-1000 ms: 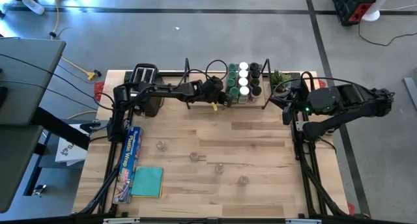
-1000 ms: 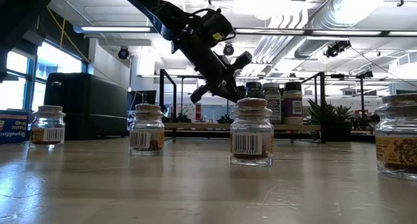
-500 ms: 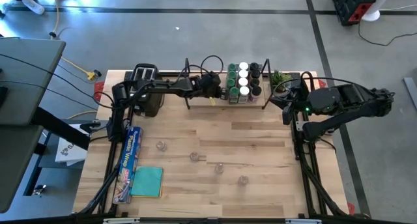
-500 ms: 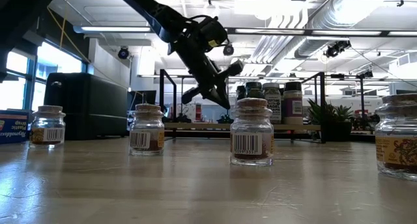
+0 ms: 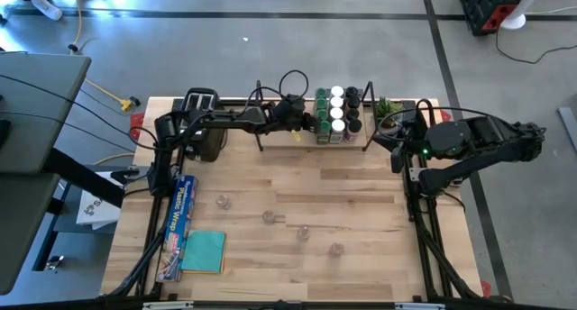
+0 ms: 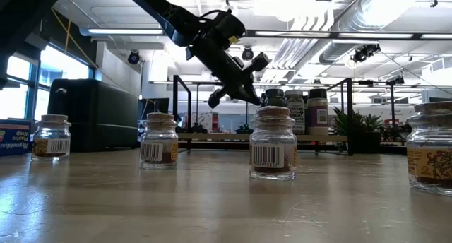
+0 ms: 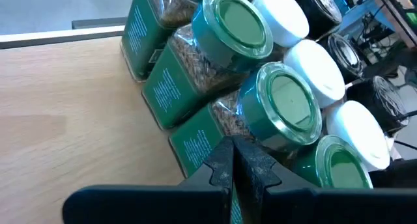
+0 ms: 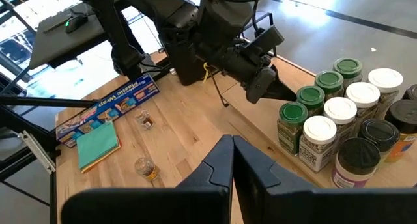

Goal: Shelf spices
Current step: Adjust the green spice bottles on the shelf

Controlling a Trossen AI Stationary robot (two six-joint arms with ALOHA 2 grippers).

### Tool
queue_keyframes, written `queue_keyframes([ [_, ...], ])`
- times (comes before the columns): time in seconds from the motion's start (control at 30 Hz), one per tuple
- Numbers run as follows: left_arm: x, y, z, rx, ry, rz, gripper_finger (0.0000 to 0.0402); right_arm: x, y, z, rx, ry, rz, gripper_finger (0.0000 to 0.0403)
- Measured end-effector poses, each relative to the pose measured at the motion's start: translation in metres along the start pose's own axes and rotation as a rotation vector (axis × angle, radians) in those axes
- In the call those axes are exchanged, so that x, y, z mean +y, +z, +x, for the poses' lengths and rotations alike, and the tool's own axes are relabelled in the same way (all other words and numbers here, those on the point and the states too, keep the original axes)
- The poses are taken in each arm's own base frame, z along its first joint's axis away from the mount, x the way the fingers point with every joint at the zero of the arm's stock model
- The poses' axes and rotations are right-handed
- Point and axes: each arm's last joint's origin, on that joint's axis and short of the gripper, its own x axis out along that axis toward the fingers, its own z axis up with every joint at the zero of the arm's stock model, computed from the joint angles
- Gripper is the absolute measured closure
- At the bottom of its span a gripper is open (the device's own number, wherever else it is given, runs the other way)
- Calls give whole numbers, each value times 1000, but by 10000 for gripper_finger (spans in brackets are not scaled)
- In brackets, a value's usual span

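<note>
A cluster of spice jars (image 5: 335, 113) with green, white and dark lids stands on the right part of the shelf's wooden board (image 5: 275, 135) at the table's far edge. Several small clear glass jars (image 5: 268, 217) stand loose on the table's middle; in the low view they are close up (image 6: 273, 143). My left gripper (image 5: 305, 123) is shut just left of the cluster, pointing slantwise down at the green-lidded jars (image 7: 280, 107). My right gripper (image 8: 232, 152) is shut and held high at the table's right side, with nothing in it. My left gripper's shut fingertips (image 7: 233, 144) stand right at the side of a green-labelled jar (image 7: 199, 142) in the row nearest it. They come from the table's left, slanting down. Whether they touch the jar I cannot tell.
A black toaster (image 5: 200, 121) stands left of the shelf. A plastic-wrap box (image 5: 180, 222) and a teal cloth (image 5: 204, 250) lie at the near left. A small potted plant (image 5: 389, 107) sits right of the jars. The shelf's black end frames (image 5: 259, 103) rise beside my left arm.
My left gripper, still shut, has shifted a little beside the jar cluster. It ends a little nearer the far edge and slightly higher than a second ago. The jars stand as before.
</note>
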Motion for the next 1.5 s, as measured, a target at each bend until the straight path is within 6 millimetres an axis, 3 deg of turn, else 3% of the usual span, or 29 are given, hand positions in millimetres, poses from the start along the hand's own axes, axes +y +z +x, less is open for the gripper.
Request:
queue_keyframes([
  [0.5,23,23,4,-46,30,-93,401,1,0,0,14,18,5,399],
  [0.7,23,32,4,-103,-16,-84,401,1,-1,0,17,22,3,399],
  [1.23,11,22,9,-49,-72,-24,401,-1,-2,0,31,1,-17,399],
  [1.5,11,46,0,-2,69,35,401,-1,-3,0,32,0,-10,399],
])
